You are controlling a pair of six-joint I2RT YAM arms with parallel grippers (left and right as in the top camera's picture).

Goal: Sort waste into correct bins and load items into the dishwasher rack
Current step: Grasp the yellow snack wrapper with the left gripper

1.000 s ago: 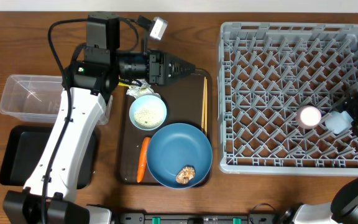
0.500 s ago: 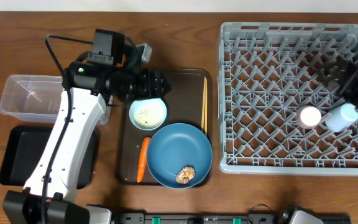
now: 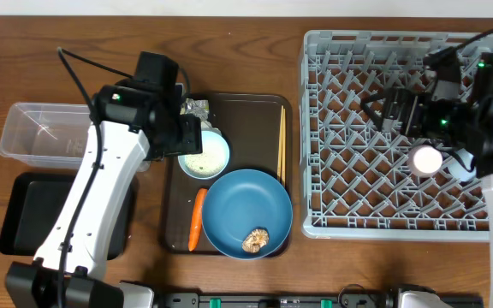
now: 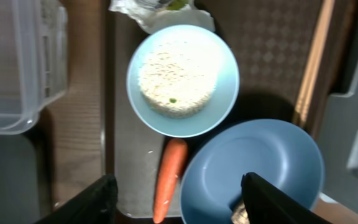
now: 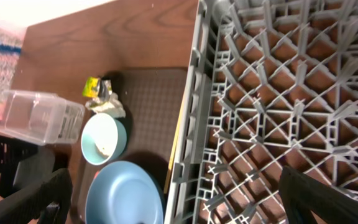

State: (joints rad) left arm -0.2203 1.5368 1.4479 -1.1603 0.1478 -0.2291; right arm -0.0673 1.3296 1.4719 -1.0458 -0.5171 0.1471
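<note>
The pale bowl (image 3: 204, 157) holds white rice (image 4: 178, 76) on the dark-brown serving tray (image 3: 238, 111). An orange carrot (image 3: 197, 218) lies beside the large blue plate (image 3: 246, 210), which carries a brown lump (image 3: 255, 239). Wooden chopsticks (image 3: 282, 141) lie at the tray's right edge. The yellow-green wrapper (image 5: 95, 87) and crumpled white paper (image 5: 108, 106) sit at its top left. My left gripper (image 3: 193, 137) hangs open and empty above the bowl (image 4: 182, 81) and carrot (image 4: 169, 180). My right gripper (image 3: 382, 111) is open and empty over the grey rack (image 3: 400, 51). A pink cup (image 3: 426, 159) and a light-blue cup (image 3: 462, 167) stand in it.
The clear tub (image 3: 41, 133) and the black tray (image 3: 24, 214) sit at the left of the table. The left arm's white link crosses between them and the serving tray. The right arm covers the rack's right side.
My left gripper swung from the tray's top edge to above the bowl. My right gripper let go of the light-blue cup in the rack and moved up and left over the rack.
</note>
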